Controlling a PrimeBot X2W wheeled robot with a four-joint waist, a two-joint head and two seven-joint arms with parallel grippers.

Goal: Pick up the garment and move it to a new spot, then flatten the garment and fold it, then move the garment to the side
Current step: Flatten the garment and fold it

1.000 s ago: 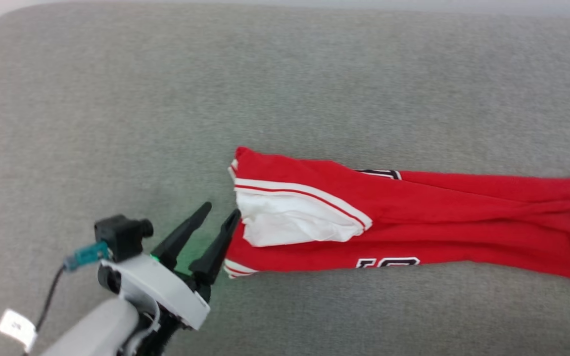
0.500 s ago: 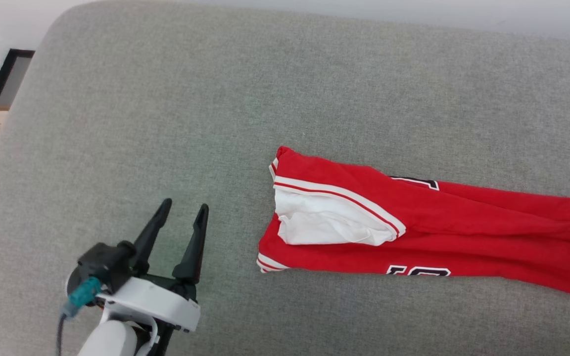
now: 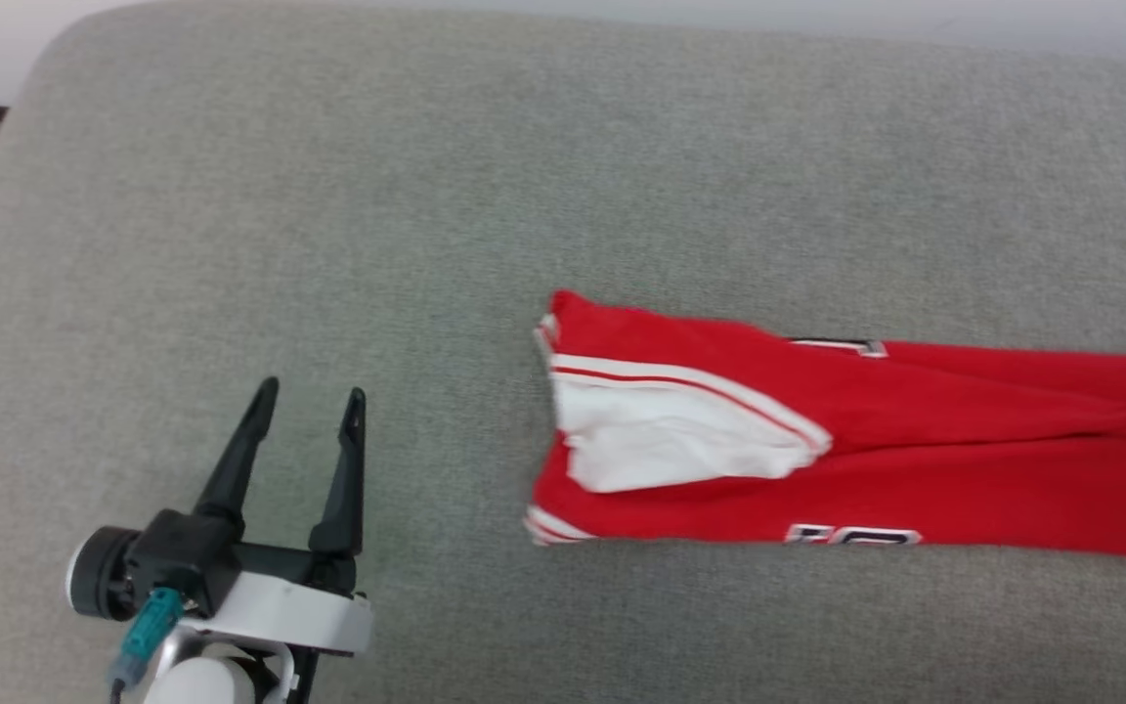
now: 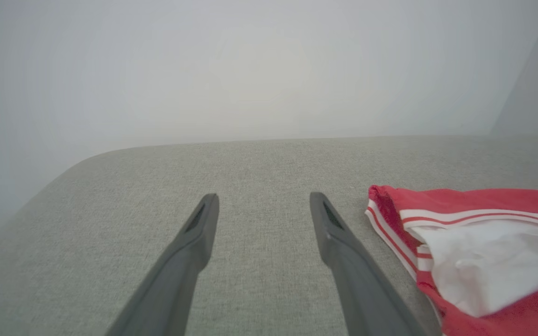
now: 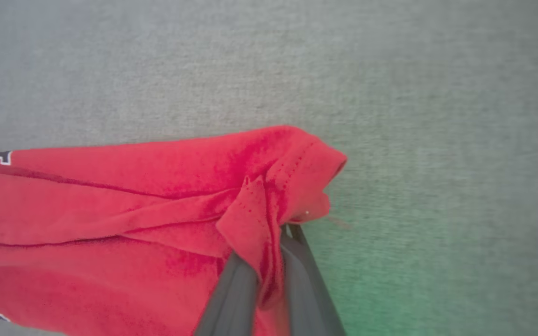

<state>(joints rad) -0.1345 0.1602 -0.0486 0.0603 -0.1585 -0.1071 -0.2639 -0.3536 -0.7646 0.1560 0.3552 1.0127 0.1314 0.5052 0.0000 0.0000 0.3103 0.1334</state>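
Red-and-white cloth T-shirt (image 3: pixel 915 440): soft, matt knit. Grey upholstered surface (image 3: pixel 426 196): coarse-woven, matt. Left claw (image 3: pixel 314 389): smooth, matt dark plastic fingers (image 3: pixel 344 469).

- Shirt (image 3: pixel 964 450) is showing a white, dark-edged print (image 3: pixel 851 535) along its 6 o'clock edge, half folded under, possibly reading "10".
- A second print scrap (image 3: pixel 837 344) at 12 o'clock is showing too little to read.

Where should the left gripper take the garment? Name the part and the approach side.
The striped-trim corner at the free end of the garment, approached from the left, low over the cushion. It lies nearest the open left gripper; the right gripper pinches the opposite end.
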